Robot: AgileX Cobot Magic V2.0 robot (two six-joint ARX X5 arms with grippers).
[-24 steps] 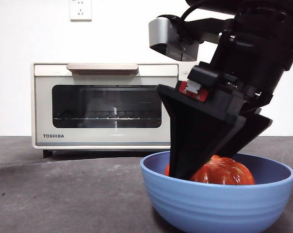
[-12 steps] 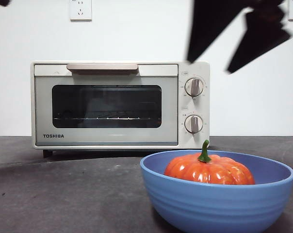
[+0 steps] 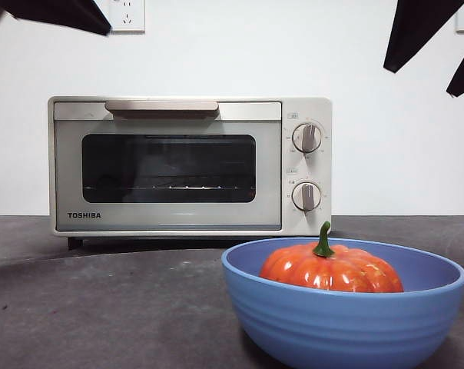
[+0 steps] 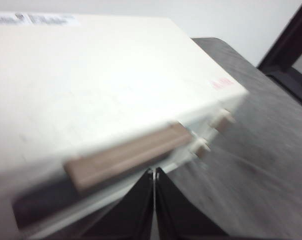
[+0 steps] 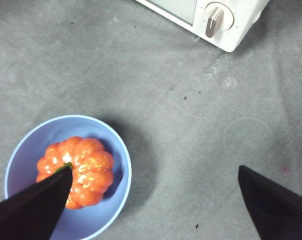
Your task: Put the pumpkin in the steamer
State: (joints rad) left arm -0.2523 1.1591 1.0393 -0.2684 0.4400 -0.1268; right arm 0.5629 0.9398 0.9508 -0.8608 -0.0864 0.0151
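A dark grey table (image 3: 101, 307) stands against a white wall. At the back sits the steamer (image 3: 190, 165), a cream-white boxy oven marked TOSHIBA, with a dark glass window, a bar handle (image 3: 161, 108) along the top of its door and two round knobs (image 3: 306, 138) on one side. Its door is shut, and a wire rack shows faintly through the glass.

Near the front stands a wide blue bowl (image 3: 343, 319). The pumpkin (image 3: 332, 267), small, glossy orange and ribbed with a short green stem, lies inside it, upright and untouched.

The right tool (image 5: 156, 200) hangs high above the bowl with its jaws spread wide and nothing between them; in the front view it shows only as black tips at an upper corner. The left tool (image 4: 154, 200) is moving toward the steamer's handle, still well above it, with its jaws pressed together, holding nothing. That view is blurred.

The task looks barely begun. The pumpkin is not lifted, the door is not open, and nothing is inside the steamer. Opening the door seems the likely step in hand, since the left tool is on its way toward the handle. Lifting the pumpkin out of the bowl and setting it on the rack remain.
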